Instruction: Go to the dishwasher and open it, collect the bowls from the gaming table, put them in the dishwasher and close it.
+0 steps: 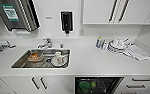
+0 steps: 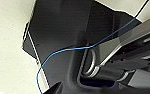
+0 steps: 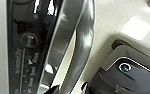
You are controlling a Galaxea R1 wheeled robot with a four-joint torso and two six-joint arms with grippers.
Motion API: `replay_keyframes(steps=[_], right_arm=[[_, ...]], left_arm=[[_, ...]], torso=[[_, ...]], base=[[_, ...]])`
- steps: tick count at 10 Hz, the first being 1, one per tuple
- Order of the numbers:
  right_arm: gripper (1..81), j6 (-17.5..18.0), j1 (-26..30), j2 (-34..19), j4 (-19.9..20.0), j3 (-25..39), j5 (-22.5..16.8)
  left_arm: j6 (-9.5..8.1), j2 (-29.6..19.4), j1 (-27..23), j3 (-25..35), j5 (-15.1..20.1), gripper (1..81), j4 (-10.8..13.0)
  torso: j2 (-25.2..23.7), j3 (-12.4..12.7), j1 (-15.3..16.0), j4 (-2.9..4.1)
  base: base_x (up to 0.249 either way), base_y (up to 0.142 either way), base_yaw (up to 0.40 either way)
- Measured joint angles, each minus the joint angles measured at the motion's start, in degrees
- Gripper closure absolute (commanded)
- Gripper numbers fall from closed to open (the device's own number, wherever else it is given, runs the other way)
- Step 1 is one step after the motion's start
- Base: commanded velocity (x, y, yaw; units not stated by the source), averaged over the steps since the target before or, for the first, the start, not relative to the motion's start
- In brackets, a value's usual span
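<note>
From the head view, the robot stands in front of a white kitchen surface (image 1: 96, 62) with a sink (image 1: 41, 58) in the middle left of the frame. At the bottom edge, right of centre, the dishwasher (image 1: 98, 85) is open and I look down into its dark inside. One green bowl (image 1: 84, 85) lies there, with a smaller green thing just beside it that I cannot name. I see no blue bowls, but the frame cuts off the lower part of the opening, so more may lie there. I judge that the loading step is finished or almost finished and the closing step is in hand. The next move calls for a firm hold on the door or its bar handle and a swing upward until the door sits flush between the white cabinet fronts (image 1: 38, 83).

In the left wrist view, a steel bar handle (image 2: 91, 62) curves in the lower centre, against a dark panel, and a thin blue cable (image 2: 66, 50) crosses the frame. The left end effector is not clear here; I cannot tell if it is released or clenched.

In the right wrist view, a shiny bar (image 3: 78, 45) runs from the top centre to the bottom, beside a dark strip with small markings (image 3: 28, 40) at the left, probably the door's control edge. For the right end effector too, I cannot tell whether it grasps the bar.
</note>
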Motion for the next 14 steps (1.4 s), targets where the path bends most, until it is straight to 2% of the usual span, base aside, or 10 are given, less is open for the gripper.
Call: replay_keyframes(steps=[3,5,6,8,11,12,14], right_arm=[[1.0,0.05,7.52,1.6,3.64,1.76,0.52],[1.0,-0.26,8.0,-1.02,3.78,3.15,-1.4],[1.0,-2.19,6.68,-1.77,3.08,2.76,-1.88],[1.0,-9.72,3.01,-0.39,0.96,0.8,-3.01],[1.0,-30.61,-6.4,5.27,-2.06,-8.58,-4.19],[1.0,-36.04,-8.84,7.91,-2.32,-11.01,-3.96],[1.0,-42.44,-12.59,14.03,-3.01,-15.19,-4.05]], left_arm=[[0.0,0.02,0.01,0.0,0.89,1.0,-0.2],[0.02,0.11,0.0,-0.3,0.89,1.0,-0.2],[0.07,0.4,-0.05,-1.26,0.91,1.0,-0.2],[0.18,0.84,-1.23,-3.61,1.08,1.0,-0.2],[0.41,0.85,-4.18,-6.8,1.07,1.0,-0.13],[0.49,1.07,-4.66,-7.66,1.07,1.0,-0.11],[0.63,1.51,-5.39,-9.01,1.19,1.0,-0.09]], torso=[[0.0,0.0,0.0,0.0],[0.0,0.0,0.02,0.0],[0.0,0.0,0.02,0.0],[0.0,0.0,0.02,0.0],[0.0,0.0,0.02,0.0],[0.0,0.02,0.02,0.0],[0.0,0.02,0.02,0.0]], base=[[0.0,0.0,0.0],[0.0,0.0,0.0],[0.0,0.0,0.0],[0.0,0.0,0.0],[0.0,0.0,0.0],[0.0,0.0,0.0],[0.0,0.0,0.0]])
